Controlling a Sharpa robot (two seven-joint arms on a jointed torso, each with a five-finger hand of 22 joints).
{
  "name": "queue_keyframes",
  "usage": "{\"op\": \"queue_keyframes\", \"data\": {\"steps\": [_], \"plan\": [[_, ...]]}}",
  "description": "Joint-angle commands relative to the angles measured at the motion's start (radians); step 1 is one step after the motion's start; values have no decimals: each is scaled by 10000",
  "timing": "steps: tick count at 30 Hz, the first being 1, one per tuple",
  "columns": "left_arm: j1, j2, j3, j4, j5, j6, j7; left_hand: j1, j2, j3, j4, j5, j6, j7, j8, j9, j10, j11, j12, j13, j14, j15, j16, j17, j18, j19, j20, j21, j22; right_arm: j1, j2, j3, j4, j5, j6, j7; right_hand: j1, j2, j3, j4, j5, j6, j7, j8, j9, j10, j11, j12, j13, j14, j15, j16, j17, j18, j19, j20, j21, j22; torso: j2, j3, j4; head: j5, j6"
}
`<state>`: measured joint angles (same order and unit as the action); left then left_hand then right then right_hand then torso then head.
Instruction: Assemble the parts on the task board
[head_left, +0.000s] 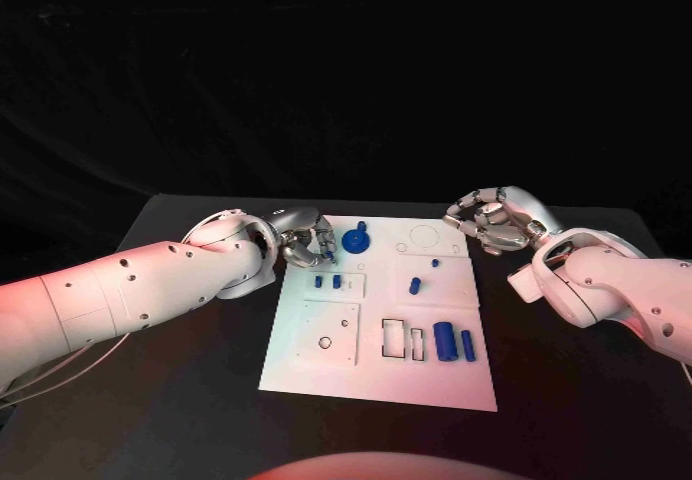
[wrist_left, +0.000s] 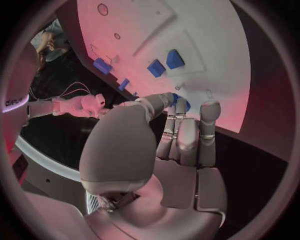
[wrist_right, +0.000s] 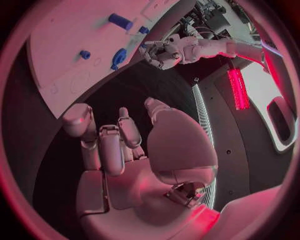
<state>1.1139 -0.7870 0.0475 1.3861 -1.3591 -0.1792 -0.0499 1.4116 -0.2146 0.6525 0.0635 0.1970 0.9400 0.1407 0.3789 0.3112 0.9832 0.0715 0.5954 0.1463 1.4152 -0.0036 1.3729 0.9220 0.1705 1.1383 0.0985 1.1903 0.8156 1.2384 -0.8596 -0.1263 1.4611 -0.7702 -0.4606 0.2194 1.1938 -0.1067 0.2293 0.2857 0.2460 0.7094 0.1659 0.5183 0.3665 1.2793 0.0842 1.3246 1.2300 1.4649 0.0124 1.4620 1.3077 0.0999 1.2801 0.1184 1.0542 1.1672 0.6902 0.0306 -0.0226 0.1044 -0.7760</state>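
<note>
The white task board (head_left: 378, 375) lies in the middle of the black table. My left hand (head_left: 306, 247) is over its far left corner, and thumb and fingertips (wrist_left: 177, 131) pinch a small blue part (wrist_left: 182, 103). A round blue part (head_left: 358, 240) lies just beside that hand. Two small blue parts (head_left: 326, 283) sit on a raised plate below it, and two more (head_left: 415, 285) lie mid-board. Two blue cylinders (head_left: 453, 341) lie near the front right. My right hand (head_left: 493, 220) hovers off the board's far right corner, fingers loosely bent, holding nothing (wrist_right: 119, 150).
Open rectangular slots (head_left: 394, 338) and a raised plate with small round holes (head_left: 329, 335) lie on the board's near half. Bare black table (head_left: 173, 400) surrounds the board on all sides.
</note>
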Motion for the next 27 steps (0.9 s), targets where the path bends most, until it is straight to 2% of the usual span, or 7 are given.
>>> {"op": "queue_keyframes", "data": {"steps": [1, 16, 27], "plan": [[-43, 61, 9, -34, -4, 236, -23, -134, -7, 5, 41, -46, 88, -12, -37, 12, 65, 2, -69, -11, -8, 19, -34, -29, -182, -20, 2, 20, -23, -7, 12, 2, 2, -78, 48, 64, 18, 104, -66, 20, 60, -24, -1, 34, -1, -33, -4, -48, -2, 371, -24, -59, 257, 194, -65, -34, -36, -6, 5, -1, -20, 16, 0], [-256, 407, 9, -427, -300, 240, -25, -134, -9, 4, 38, -42, 87, -18, -45, 12, 68, -3, -76, -12, -15, 18, -43, -54, -177, -30, -2, 13, -34, -9, 8, 2, 18, -77, 47, 65, 18, 104, -66, 20, 60, -24, -1, 34, -1, -33, -4, -48, -2, 371, -24, -59, 257, 194, -65, -34, -36, -6, 17, -2, -25, 4, 3], [-292, 453, 11, -520, -349, 193, -98, -130, -8, 7, 33, -40, 85, -20, -50, 12, 69, -5, -79, -13, -19, 17, -47, -65, -172, -40, -5, 5, -50, -9, -1, 2, 20, -77, 47, 61, 18, 104, -66, 20, 60, -24, -1, 34, -1, -33, -4, -48, -2, 371, -24, -59, 257, 194, -65, -34, -36, -6, 13, -9, 2, -4, -21]]}}
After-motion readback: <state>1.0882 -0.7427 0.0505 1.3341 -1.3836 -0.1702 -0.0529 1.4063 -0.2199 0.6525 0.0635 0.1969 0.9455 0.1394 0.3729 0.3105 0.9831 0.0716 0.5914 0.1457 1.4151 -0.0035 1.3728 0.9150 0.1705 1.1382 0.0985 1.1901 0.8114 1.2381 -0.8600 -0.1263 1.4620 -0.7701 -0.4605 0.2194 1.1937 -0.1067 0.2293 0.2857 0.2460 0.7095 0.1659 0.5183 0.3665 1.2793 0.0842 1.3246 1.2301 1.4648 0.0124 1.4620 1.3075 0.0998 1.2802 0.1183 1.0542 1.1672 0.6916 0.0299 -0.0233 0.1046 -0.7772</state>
